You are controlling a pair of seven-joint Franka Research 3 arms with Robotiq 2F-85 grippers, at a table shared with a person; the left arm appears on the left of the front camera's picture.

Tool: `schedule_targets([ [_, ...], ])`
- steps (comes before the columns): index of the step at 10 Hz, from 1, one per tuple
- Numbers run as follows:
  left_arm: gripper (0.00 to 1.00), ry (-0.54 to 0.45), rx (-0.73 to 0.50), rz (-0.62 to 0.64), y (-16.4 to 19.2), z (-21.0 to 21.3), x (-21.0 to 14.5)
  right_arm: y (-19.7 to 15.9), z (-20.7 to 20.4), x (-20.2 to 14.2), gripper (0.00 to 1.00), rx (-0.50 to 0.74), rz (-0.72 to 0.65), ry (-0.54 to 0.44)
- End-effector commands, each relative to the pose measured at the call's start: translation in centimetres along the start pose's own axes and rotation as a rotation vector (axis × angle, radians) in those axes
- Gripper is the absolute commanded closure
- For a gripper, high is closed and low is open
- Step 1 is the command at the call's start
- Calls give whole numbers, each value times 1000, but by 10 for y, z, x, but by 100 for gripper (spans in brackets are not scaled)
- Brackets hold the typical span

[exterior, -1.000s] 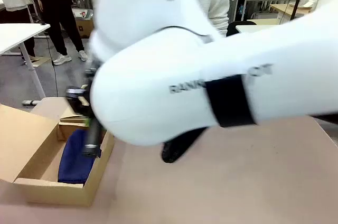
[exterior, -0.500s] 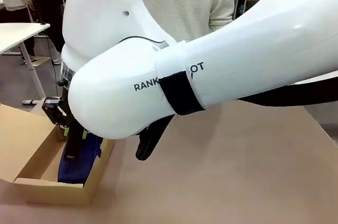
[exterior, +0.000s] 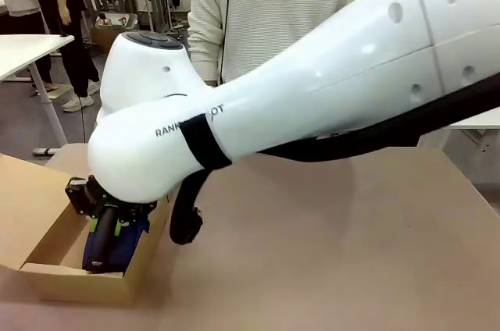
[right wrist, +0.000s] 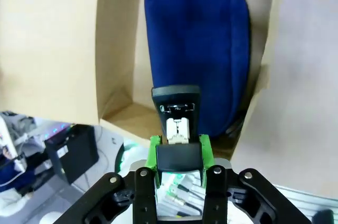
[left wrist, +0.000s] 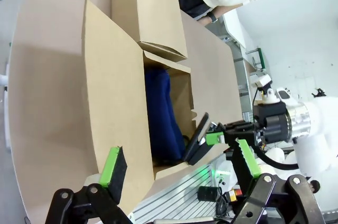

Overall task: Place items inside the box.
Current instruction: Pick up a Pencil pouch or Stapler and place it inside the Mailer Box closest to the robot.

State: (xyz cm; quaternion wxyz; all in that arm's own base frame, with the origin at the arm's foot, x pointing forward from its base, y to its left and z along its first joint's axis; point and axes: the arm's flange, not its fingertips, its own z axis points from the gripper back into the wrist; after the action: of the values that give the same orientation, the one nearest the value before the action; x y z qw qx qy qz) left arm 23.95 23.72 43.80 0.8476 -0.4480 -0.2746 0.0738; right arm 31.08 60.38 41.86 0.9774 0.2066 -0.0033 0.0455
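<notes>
- The right hand (right wrist: 179, 152) pinches the black stapler (right wrist: 176, 109) over the navy pouch (right wrist: 198, 49), which lies in the box (exterior: 78, 282).
- The left hand (left wrist: 179, 163) is spread wide, clear of the box.

Two brown cardboard boxes stand by the counter's (exterior: 351, 253) left edge: one long shallow box (left wrist: 113, 92) and one smaller, squarer box (left wrist: 145, 10) just beside its far end. One navy blue zip pouch (right wrist: 198, 49) lies in the long one. There is one black stapler (right wrist: 177, 110). Two pincers: the right pincer (right wrist: 178, 147) clamps the stapler, the left pincer (left wrist: 179, 161) gapes. One person (exterior: 273, 11) stands at the far edge.
</notes>
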Motion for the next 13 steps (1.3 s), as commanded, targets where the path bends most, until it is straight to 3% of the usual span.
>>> schedule_targets([
  [1, 0, -19, -24, -21, -1, -1, 0, 14, 13, 14, 64, -26, -25, 40],
  [4, 0, -19, -24, -21, -1, -1, 0, 16, -3, 33, 64, -122, -36, 97],
  [9, 0, -19, -24, -21, -1, -1, 0, 6, -17, 45, 64, -134, -91, 108],
  [10, 0, -19, -24, -21, -1, -1, 0, 5, -17, 47, 40, -127, -97, 116],
  [11, 0, -19, -24, -21, -1, -1, 0, 4, -16, 49, 8, -125, -96, 101],
  [12, 0, -19, -24, -21, -1, -1, 0, 3, -14, 50, 0, -121, -95, 97],
  [13, 0, -19, -24, -21, -1, -1, 0, 2, -13, 50, 0, -122, -96, 96],
])
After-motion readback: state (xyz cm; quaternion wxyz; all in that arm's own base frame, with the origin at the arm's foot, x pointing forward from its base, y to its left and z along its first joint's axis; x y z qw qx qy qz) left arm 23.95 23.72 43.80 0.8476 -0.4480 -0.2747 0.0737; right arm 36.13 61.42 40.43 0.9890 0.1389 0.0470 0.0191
